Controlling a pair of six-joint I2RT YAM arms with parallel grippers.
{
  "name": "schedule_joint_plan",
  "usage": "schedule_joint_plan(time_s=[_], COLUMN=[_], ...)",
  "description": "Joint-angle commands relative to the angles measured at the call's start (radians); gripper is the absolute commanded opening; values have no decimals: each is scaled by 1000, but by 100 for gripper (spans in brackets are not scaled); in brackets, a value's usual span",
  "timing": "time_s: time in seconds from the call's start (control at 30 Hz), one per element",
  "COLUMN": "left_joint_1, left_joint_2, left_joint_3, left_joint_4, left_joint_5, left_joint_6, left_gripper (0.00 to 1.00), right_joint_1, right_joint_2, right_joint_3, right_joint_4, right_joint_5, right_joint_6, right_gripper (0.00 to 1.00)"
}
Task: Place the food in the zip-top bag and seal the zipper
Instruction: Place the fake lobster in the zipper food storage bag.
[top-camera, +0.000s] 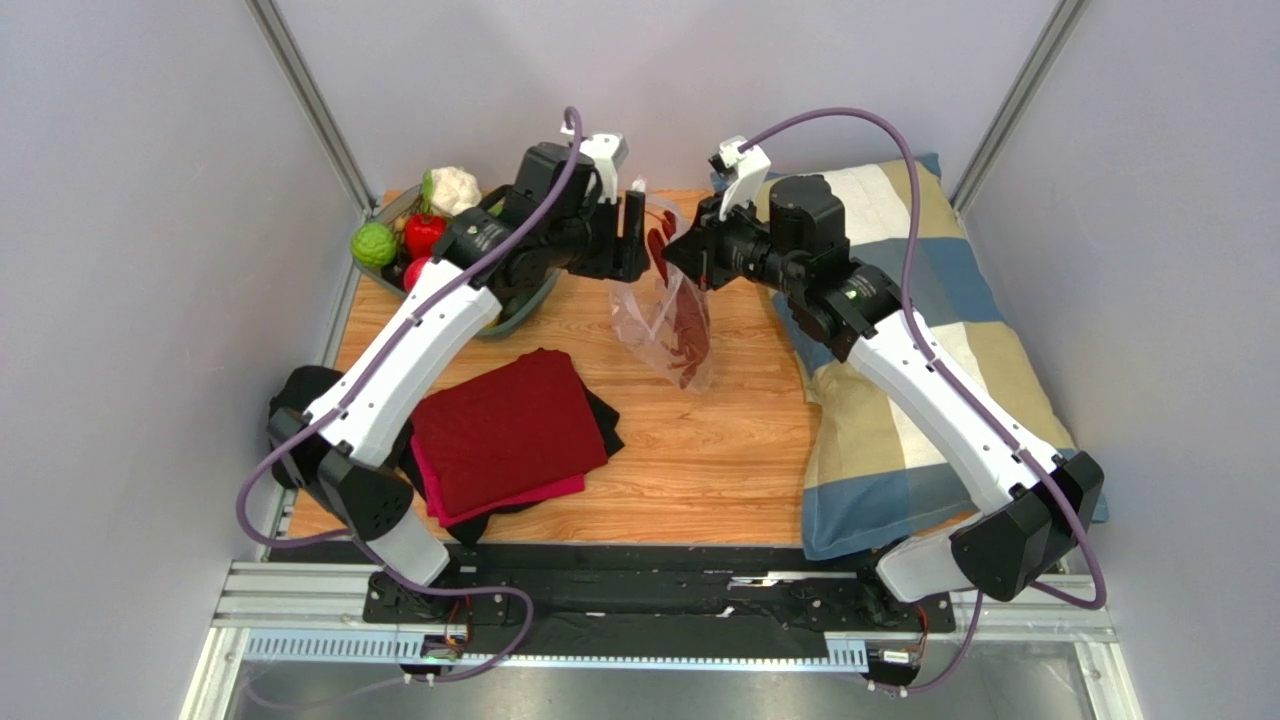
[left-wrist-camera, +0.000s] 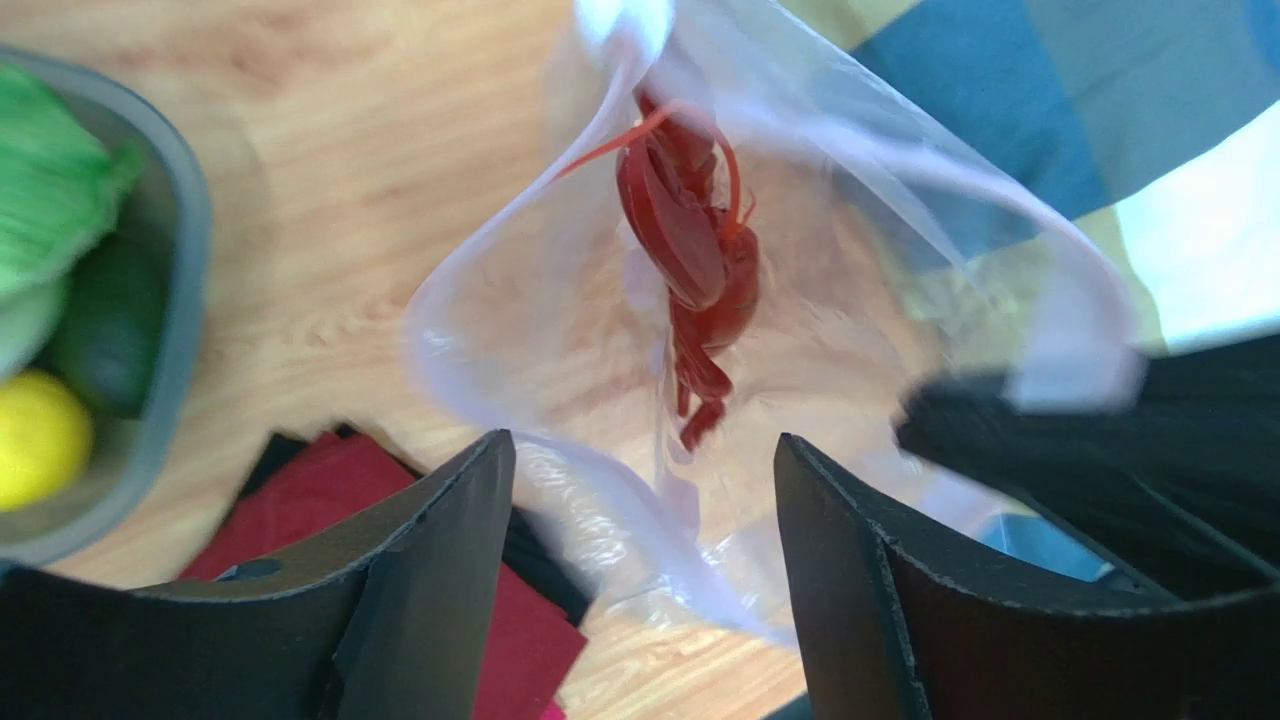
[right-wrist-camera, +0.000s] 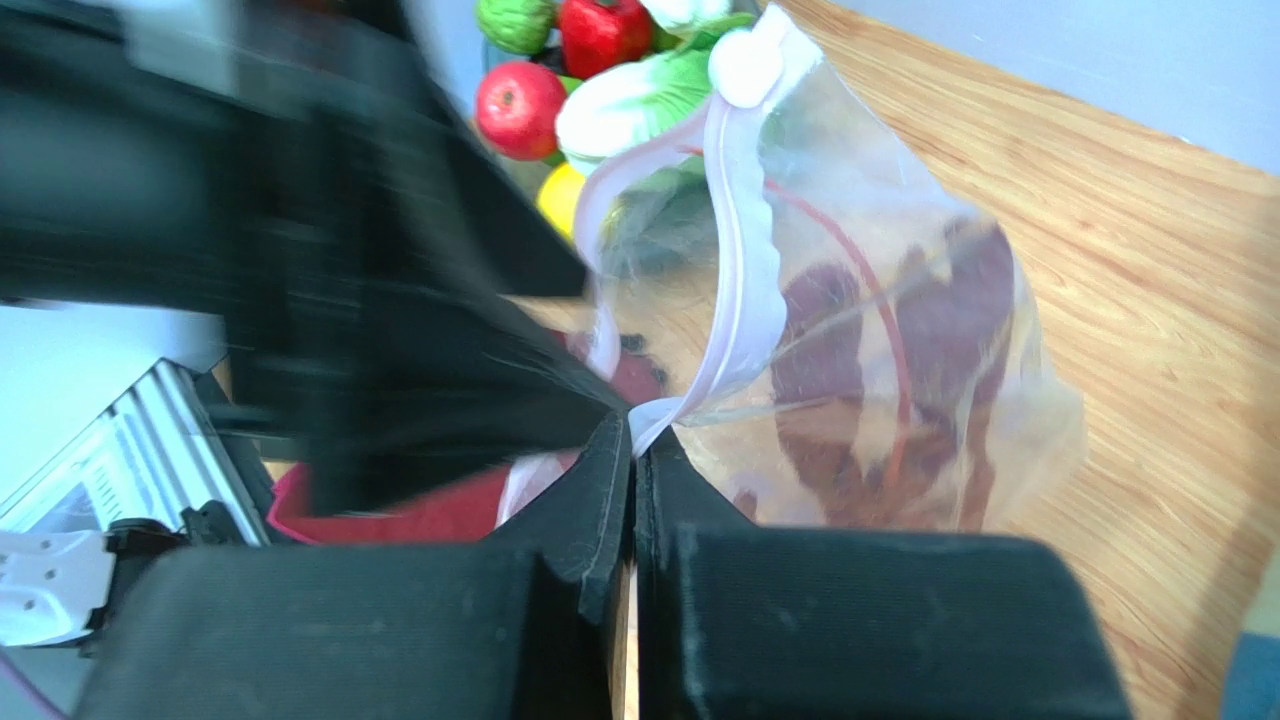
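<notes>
Right gripper (right-wrist-camera: 631, 438) pinches the zipper (right-wrist-camera: 744, 285) of the zip-top bag (right-wrist-camera: 917, 375) near the table's (top-camera: 706, 450) far edge, lobster piece (left-wrist-camera: 691, 255) inside, so the left gripper (left-wrist-camera: 646, 480), jaws apart, should withdraw without snagging it.

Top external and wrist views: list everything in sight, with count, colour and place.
bag: 1, clear, held upright at mid-table, mouth open
lobster: 1, dark red, inside the bag
bowl: 1, grey, far left corner of the table
cauliflower: 1, white, in the bowl
green ball: 1, green, in the bowl
red fruit: 2, red, in the bowl
lemon: 1, yellow, in the bowl
leafy vegetable: 1, white-green, in the bowl
cloth: 1, dark red, folded, near left, on black fabric
pillow: 1, blue, beige and white checks, right side
table: 1, wood
left hand: 1, black, open, over the bag's mouth
right hand: 1, black, shut on the bag's rim
</notes>
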Motion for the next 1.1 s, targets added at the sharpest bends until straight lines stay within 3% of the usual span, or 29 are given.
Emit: schedule_joint_plan(time_s=[0.0, 0.1, 0.27, 0.5, 0.67, 0.73, 0.83, 0.97, 1.0, 1.07], left_joint_1=[13, 33, 35, 33, 28, 18, 18, 37, 42, 67], left_joint_2=[-50, -53, -44, -34, -38, 5, 85, 114, 116, 110], left_joint_3=[47, 16, 4, 53, 86, 108, 146, 125, 128, 138], left_joint_4=[-31, -17, 44, 96, 124, 104, 22, -38, -43, -48], left_joint_5=[-84, -58, 21, 58, 122, 147, 169, 117, 109, 92], left_joint_6=[87, 112, 99, 86, 93, 101, 80, 67, 69, 73], left_gripper=[72, 68, 73, 63, 72, 78, 79, 60, 47, 36], right_joint_1=[-20, -37, -51, -51, -51, -52, -51, -52, -52, -54], right_joint_2=[-18, -13, -3, 2, 5, 5, 16, 20, 17, 14], right_joint_3=[3, 4, 12, 16, 12, 7, 12, 26, 24, 23], right_joint_4=[17, 9, -5, -20, -35, -35, -44, -72, -75, -86], right_joint_5=[33, 25, -13, -29, -30, -29, -12, 2, 7, 16], right_joint_6=[-24, -10, 21, 38, 51, 57, 65, 70, 64, 58], right_gripper=[0, 0, 0, 0, 0, 0, 0, 0, 0, 0])
